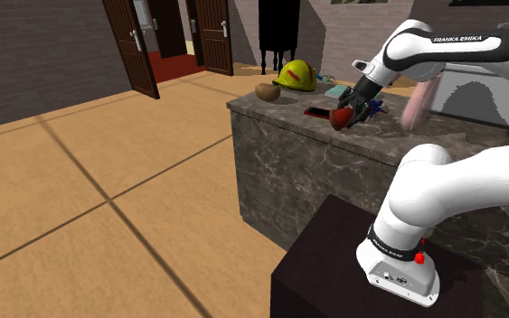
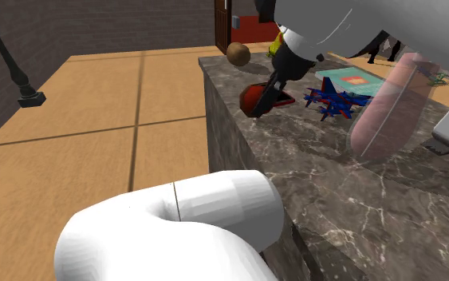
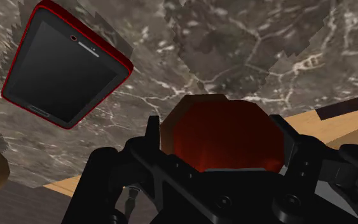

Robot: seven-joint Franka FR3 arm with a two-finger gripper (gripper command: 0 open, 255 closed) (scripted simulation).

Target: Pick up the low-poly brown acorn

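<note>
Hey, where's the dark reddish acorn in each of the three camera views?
Shoulder view: the acorn, in the gripper, over the counter, right of centre.
Second exterior view: upper middle, by the counter's left edge.
Wrist view: clasped in the gripper.
Shared landmark: the red-cased phone beside it.

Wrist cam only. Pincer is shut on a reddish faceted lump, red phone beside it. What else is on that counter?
Observer: A yellow helmet at the far corner of the counter, shoulder view.
Operator: Anything near the held acorn?
Observer: A blue toy plane, just right of the pincer in the second exterior view.
Operator: More?
Observer: A pink cylinder, right of the plane there.
</note>
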